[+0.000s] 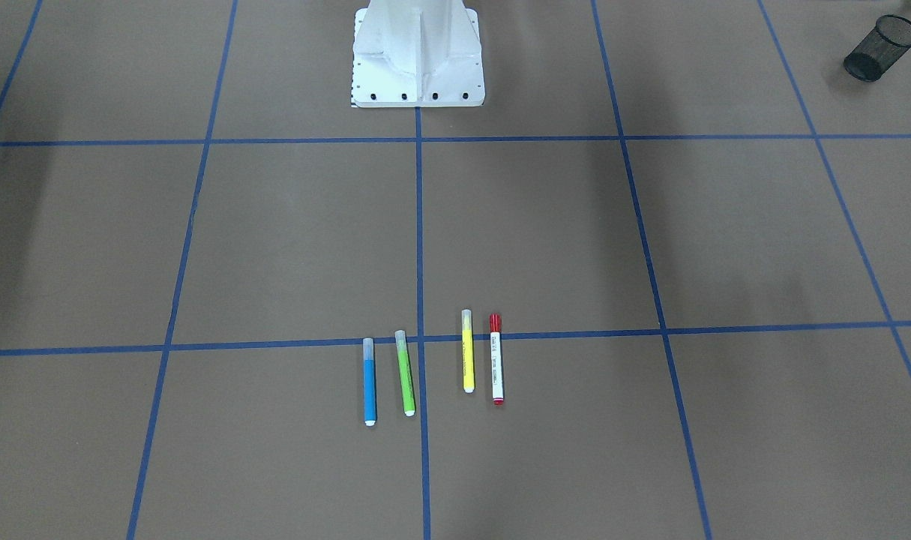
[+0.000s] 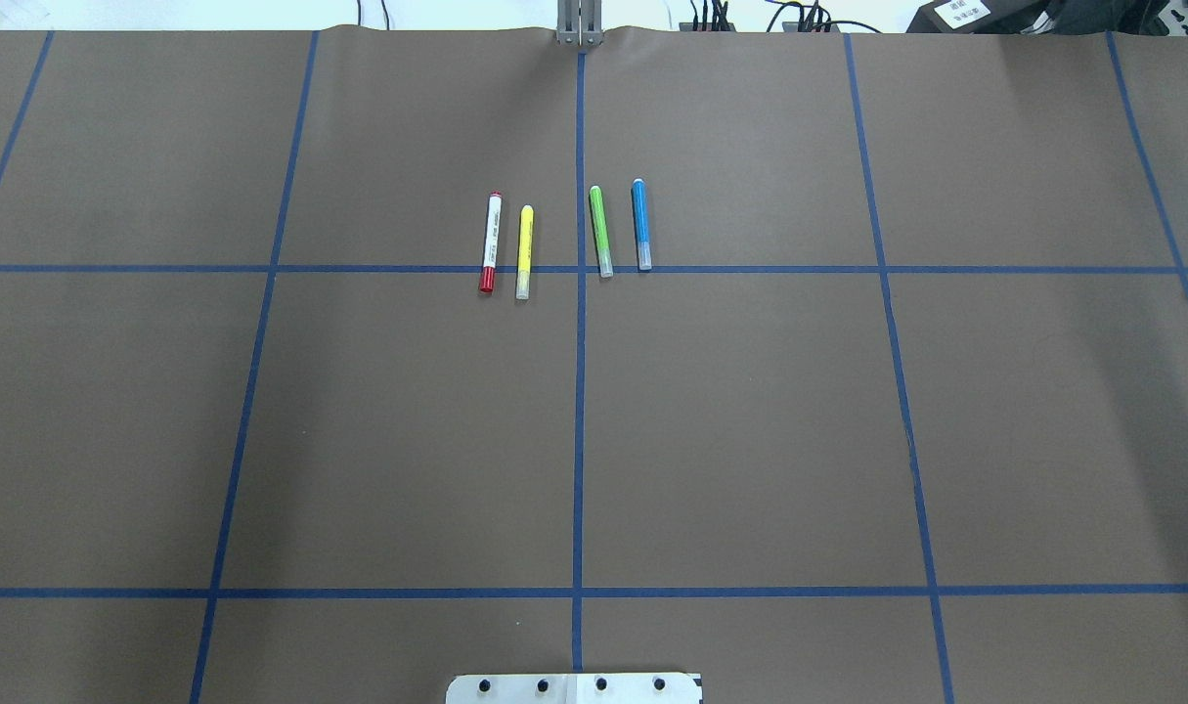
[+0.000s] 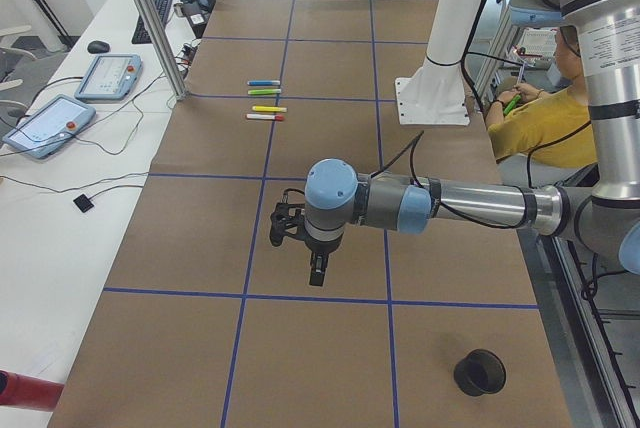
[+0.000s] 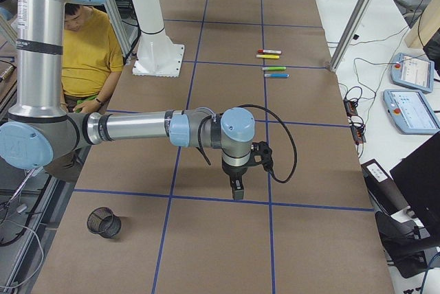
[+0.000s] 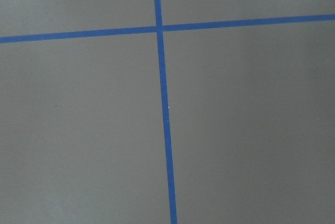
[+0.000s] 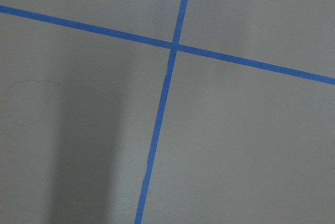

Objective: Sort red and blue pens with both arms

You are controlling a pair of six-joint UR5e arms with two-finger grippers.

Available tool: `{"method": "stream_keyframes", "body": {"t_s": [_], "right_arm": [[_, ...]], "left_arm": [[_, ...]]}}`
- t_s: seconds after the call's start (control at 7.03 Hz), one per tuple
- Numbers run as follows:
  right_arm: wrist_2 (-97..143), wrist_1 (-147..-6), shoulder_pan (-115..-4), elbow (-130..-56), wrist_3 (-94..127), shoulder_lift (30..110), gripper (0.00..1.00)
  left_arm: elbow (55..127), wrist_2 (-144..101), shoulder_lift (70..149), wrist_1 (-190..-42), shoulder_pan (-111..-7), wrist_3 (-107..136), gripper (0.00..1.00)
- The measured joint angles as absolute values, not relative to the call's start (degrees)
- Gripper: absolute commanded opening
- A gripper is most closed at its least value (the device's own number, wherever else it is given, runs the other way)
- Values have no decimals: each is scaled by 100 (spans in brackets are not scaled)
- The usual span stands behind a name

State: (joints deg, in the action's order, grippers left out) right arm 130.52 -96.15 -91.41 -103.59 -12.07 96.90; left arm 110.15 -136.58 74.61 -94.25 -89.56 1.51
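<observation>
Four markers lie side by side across a blue tape line in the middle of the brown table. The red pen [image 1: 496, 358] [image 2: 491, 242] has a white barrel and red cap; the blue pen [image 1: 369, 382] [image 2: 641, 224] has a clear cap. Between them lie a yellow marker [image 2: 524, 251] and a green marker [image 2: 600, 231]. My left gripper [image 3: 317, 273] and right gripper [image 4: 237, 189] point down over bare table, far from the pens, and show only in the side views, so I cannot tell their state. Both wrist views show only tape lines.
A black mesh cup [image 1: 881, 48] [image 3: 481, 372] sits near the table's left end, another [image 4: 104, 222] near the right end. The white robot pedestal [image 1: 418, 60] stands at the near edge. A person in a yellow shirt [image 4: 86, 53] sits behind it.
</observation>
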Motion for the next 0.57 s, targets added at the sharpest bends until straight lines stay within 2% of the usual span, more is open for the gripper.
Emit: {"method": "stream_keyframes", "body": {"t_s": [0.57], "right_arm": [[13235,-9635,-9097,-10368,-1198,9283,100]], "left_arm": [[10984,-13655,7619,-9923,-8951,194,100]]}}
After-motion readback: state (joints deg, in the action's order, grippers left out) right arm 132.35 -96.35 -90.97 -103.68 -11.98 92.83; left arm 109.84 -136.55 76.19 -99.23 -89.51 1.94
